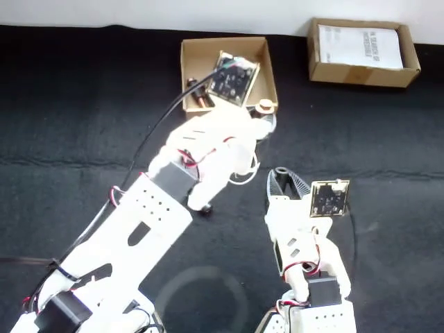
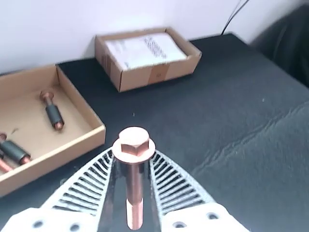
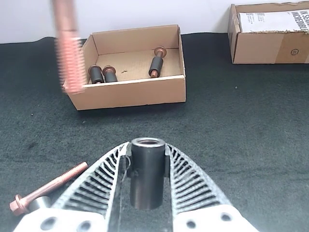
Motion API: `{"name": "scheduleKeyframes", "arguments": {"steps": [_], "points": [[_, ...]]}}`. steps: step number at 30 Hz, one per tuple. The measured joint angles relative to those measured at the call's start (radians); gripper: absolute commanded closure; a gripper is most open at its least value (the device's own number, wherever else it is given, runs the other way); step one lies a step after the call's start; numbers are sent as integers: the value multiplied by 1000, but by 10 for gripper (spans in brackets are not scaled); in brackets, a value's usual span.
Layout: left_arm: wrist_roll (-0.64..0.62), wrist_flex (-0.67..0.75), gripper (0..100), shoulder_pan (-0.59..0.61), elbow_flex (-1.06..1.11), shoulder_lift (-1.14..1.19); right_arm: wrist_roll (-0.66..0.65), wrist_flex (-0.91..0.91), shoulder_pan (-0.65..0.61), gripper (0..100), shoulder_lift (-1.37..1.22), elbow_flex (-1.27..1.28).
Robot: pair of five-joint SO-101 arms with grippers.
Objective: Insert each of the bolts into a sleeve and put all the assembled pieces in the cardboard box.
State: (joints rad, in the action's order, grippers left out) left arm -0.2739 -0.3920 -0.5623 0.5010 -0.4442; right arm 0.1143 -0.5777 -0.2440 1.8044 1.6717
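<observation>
My left gripper [image 2: 133,155] is shut on a copper bolt [image 2: 133,183], whose hex head points up. In the high view this gripper [image 1: 264,115] hovers by the near right corner of the open cardboard box [image 1: 189,52]. The same bolt [image 3: 67,48] hangs in the air in the right wrist view, in front of the box [image 3: 130,94]. My right gripper [image 3: 147,151] is shut on a dark sleeve [image 3: 147,174], bore facing outward, and sits on the near side of the table [image 1: 281,177]. Three assembled pieces lie in the box, one of them [image 3: 157,63] apart from the other two.
A loose copper bolt [image 3: 55,182] lies on the black cloth near my right gripper, with a small grey piece beside its head. A second cardboard box [image 1: 363,52] holding a printed sheet stands at the back right. The left arm [image 1: 139,222] spans the table's left half.
</observation>
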Motion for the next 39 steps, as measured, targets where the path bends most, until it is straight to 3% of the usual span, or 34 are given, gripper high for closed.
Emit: {"name": "scheduleKeyframes", "arguments": {"steps": [3, 6, 13, 39], "points": [[0, 153, 991, -25, 72, 0, 0, 0, 0, 992, 0, 0], [0, 201, 991, -75, 87, 0, 0, 0, 0, 992, 0, 0], [0, 210, 991, -155, 87, 0, 0, 0, 0, 992, 0, 0], [0, 252, 991, -147, 181, 0, 0, 2, 0, 992, 0, 0]]}}
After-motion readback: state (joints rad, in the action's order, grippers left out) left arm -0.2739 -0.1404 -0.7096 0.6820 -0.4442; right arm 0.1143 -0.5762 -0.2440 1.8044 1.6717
